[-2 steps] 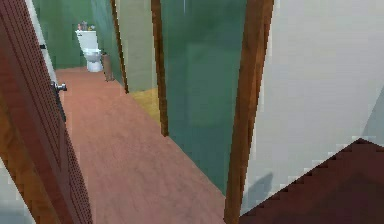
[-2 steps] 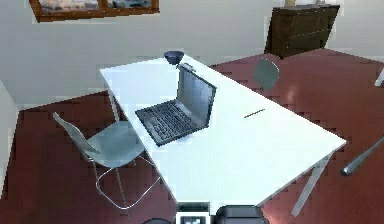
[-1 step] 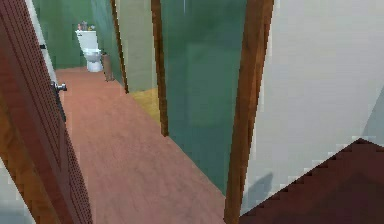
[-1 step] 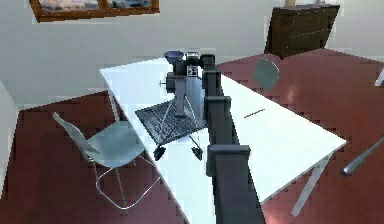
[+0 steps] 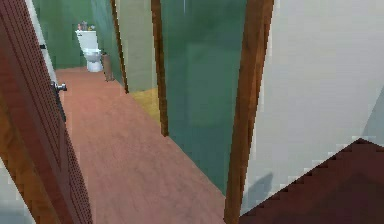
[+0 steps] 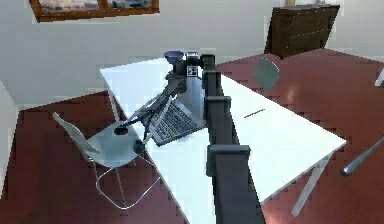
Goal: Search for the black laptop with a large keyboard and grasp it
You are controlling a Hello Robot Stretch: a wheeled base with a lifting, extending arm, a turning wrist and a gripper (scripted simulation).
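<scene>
A dark laptop (image 6: 178, 122) with a wide keyboard lies opened on the white table (image 6: 290, 140) in the arm side view, near the table's left edge. The arm (image 6: 218, 135) rises from the bottom edge beside the laptop. The gripper (image 6: 133, 138) reaches left from the arm's far end, its thin fingers (image 6: 150, 108) crossing the laptop toward the table's edge. With the laptop lying on the table behind it, I cannot tell whether the gripper holds anything.
A grey chair (image 6: 92, 146) stands left of the table and a dark bowl (image 6: 175, 57) sits at its far end. A wooden dresser (image 6: 302, 30) is back right. Ahead, a reddish hallway floor (image 5: 120, 140) leads past a wooden door (image 5: 35, 135) to a toilet (image 5: 91, 48).
</scene>
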